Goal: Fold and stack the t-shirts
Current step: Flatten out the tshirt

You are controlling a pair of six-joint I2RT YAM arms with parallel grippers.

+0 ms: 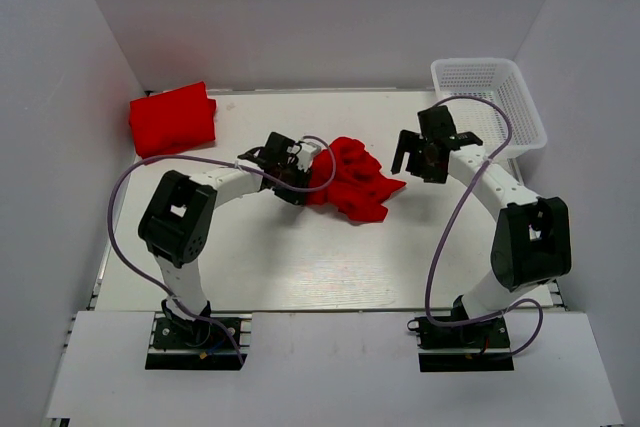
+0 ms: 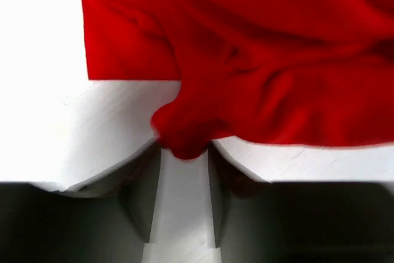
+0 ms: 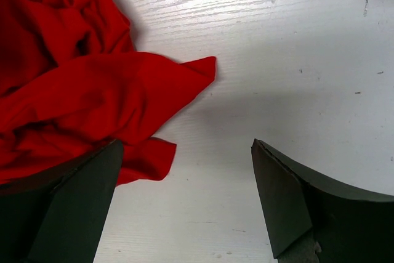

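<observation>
A white table (image 1: 300, 267) sits boxed in by white walls (image 1: 330, 17). At its far left corner lies a folded shirt (image 1: 172, 119), a neat red block well apart from both arms. At the far right corner stands a basket (image 1: 490, 87) of white mesh.

A crumpled shirt (image 1: 355, 182) lies in a red heap near the middle of the table, between the two grippers. The left gripper (image 1: 300, 179) is at the heap's left edge, touching the cloth. In its wrist view the red cloth fills the upper frame and a bunched tip of it hangs right at the gripper's mouth. Whether the jaws have nipped that tip I cannot tell.

The right gripper (image 1: 418, 159) is just to the right of the heap, apart from it. Its jaws are spread wide with bare table and a corner of the cloth in view between them. In its wrist view the cloth lies to the left, one flap reaching behind the left finger (image 3: 74, 207).
</observation>
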